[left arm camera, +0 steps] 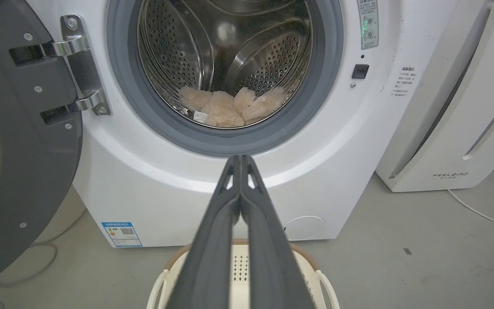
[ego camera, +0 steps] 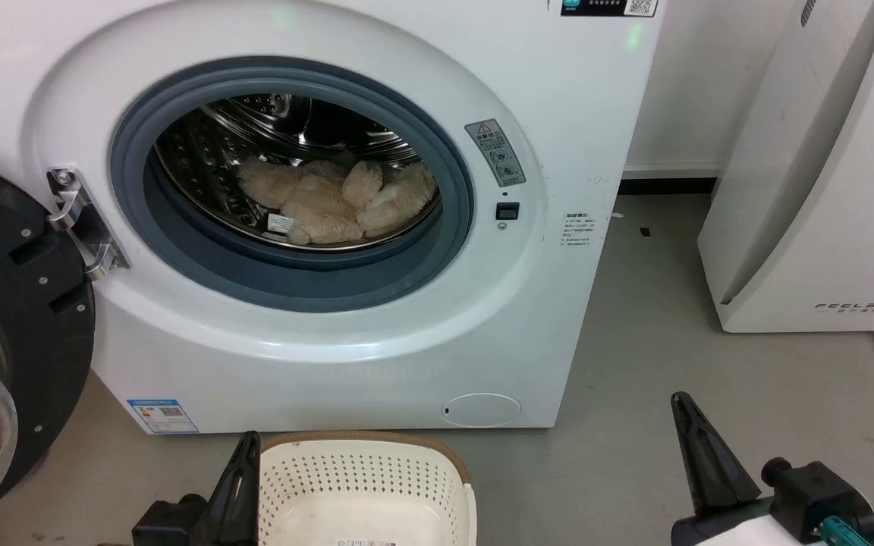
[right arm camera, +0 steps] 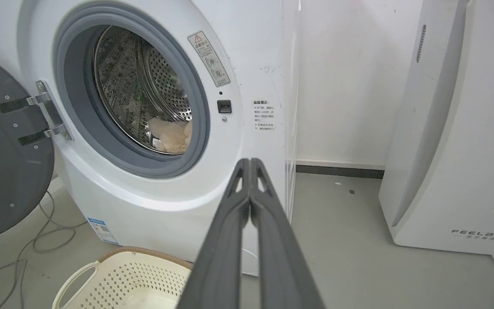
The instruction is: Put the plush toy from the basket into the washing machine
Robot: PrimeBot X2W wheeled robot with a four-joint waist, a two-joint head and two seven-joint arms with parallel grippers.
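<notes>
Grippers first, nearest the cameras. Left gripper (left arm camera: 240, 165): fingers pressed together, nothing between them, held low over the basket (ego camera: 365, 437) and aimed at the porthole. Right gripper (right arm camera: 250, 169): likewise pressed together and empty, out to the right above the grey floor (ego camera: 634, 455). The head view shows one finger of each, so both readings come from the wrist views.

Basket sits on the floor just in front of the washing machine (ego camera: 331, 364). The part in frame holds no toy. Its near half is cut off by the bottom edge, and a label there is barely visible.

Door (ego camera: 20, 318) stands swung open on the left, its glass cropped by the frame. Porthole is unobstructed.

Plush toy (ego camera: 338, 201) lies on the floor of the steel drum (ego camera: 209, 167), behind the grey gasket (ego camera: 308, 284), a small white tag (ego camera: 279, 222) at its front. No limb appears to hang over the gasket lip.

Judgement: the deposit step looks done and the task essentially complete. Next move calls for little: keep both arms clear of the porthole. Shutting the door is not asked for.

Hard to make out: the toy's underside is hidden by the gasket lip, and head and limbs blur into one pile. The right wrist view catches only a sliver of it. The FEELBIRD appliance (ego camera: 809, 189) at far right is cropped.
</notes>
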